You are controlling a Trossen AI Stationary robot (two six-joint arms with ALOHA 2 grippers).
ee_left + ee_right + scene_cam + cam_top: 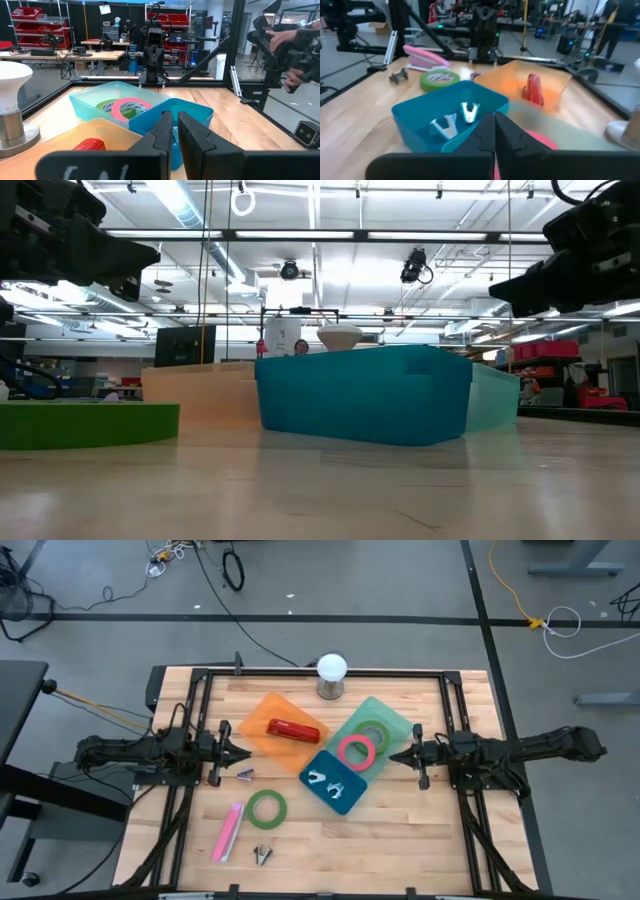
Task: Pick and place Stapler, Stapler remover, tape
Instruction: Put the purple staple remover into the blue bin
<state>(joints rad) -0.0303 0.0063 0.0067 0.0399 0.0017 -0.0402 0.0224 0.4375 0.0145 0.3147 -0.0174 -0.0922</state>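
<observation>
Stapler (pixel 293 730), red, lies in the orange tray (pixel 262 716) just ahead of my left gripper (pixel 243 753), clenched on nothing. Two staple removers (pixel 327 782) sit in the blue bin (pixel 349 802) and pink tape (pixel 356 750) in the green bin (pixel 399 720), both near my right gripper (pixel 395 756), likewise clenched and empty.

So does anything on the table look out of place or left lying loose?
Yes: a pink stapler, a green tape roll and two staple removers lie loose on the table, outside the trays.

No text, label, brand, number or sign can be read anywhere.
</observation>
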